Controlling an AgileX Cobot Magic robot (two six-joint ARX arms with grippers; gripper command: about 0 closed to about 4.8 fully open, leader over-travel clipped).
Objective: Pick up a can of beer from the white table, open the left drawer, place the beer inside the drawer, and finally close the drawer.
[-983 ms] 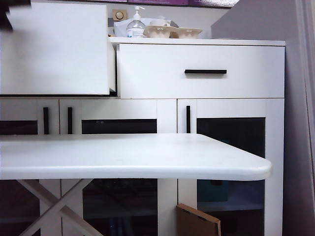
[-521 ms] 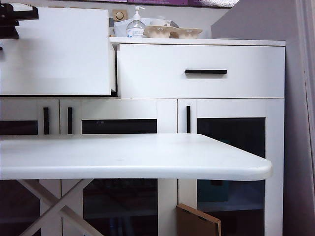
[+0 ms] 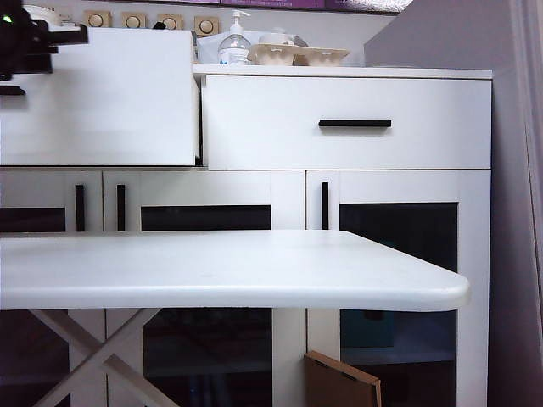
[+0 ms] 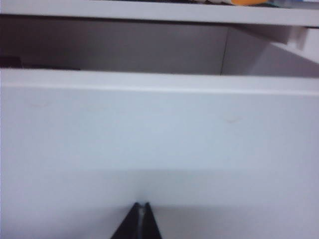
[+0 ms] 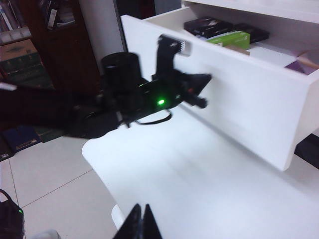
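The left drawer (image 3: 110,102) stands pulled out from the cabinet, its white front (image 4: 159,129) filling the left wrist view. My left gripper (image 4: 143,204) is shut, tips against that front; the exterior view shows it at the upper left (image 3: 78,36). The right wrist view catches the left arm's black hand (image 5: 199,84) pressed to the drawer front (image 5: 249,99), with black and green boxes (image 5: 227,37) inside the drawer. My right gripper (image 5: 141,206) is shut and empty above the white table (image 5: 189,169). The can of beer is not in view.
The right drawer (image 3: 348,144) is closed, with a black bar handle (image 3: 355,124). A clear pump bottle (image 3: 233,42) and beige trays (image 3: 297,55) sit on the cabinet top. Glass-paned doors (image 3: 399,254) stand below. Cardboard (image 3: 339,383) leans under the table (image 3: 254,271).
The left arm has come in at the upper left and moved toward the cabinet. The left drawer's front has slid back toward the cabinet. The right arm has kept still.
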